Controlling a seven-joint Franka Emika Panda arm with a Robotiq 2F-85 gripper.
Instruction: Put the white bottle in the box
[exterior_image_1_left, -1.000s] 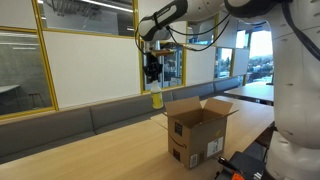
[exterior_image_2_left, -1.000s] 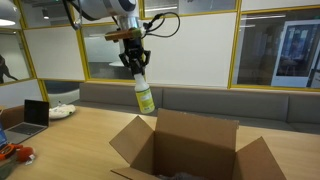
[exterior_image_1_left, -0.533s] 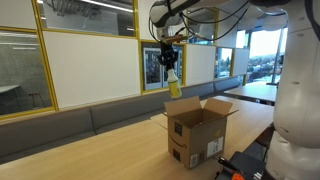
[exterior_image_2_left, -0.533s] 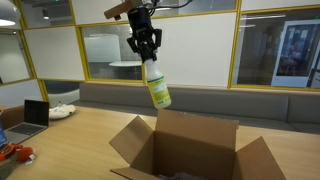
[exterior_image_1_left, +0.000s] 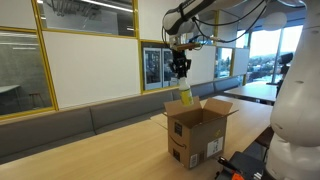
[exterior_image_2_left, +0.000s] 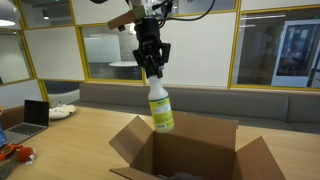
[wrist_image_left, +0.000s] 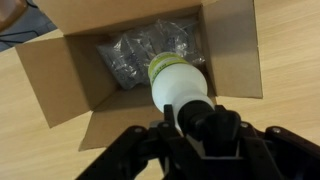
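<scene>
Nearly vertical white bottle (exterior_image_2_left: 160, 108), base toward box (exterior_image_2_left: 200, 138).

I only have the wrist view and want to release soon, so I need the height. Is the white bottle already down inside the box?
Observer: Not yet. In an exterior view the white bottle hangs above the box, its base about level with the raised flap tips.
Operator: Is it hanging straight?
Observer: Nearly upright, base down, held by its black sprayer head in the pincer.
Operator: Is anything on the table near the box?
Observer: An open laptop stands on the table, well apart from the box.
</scene>
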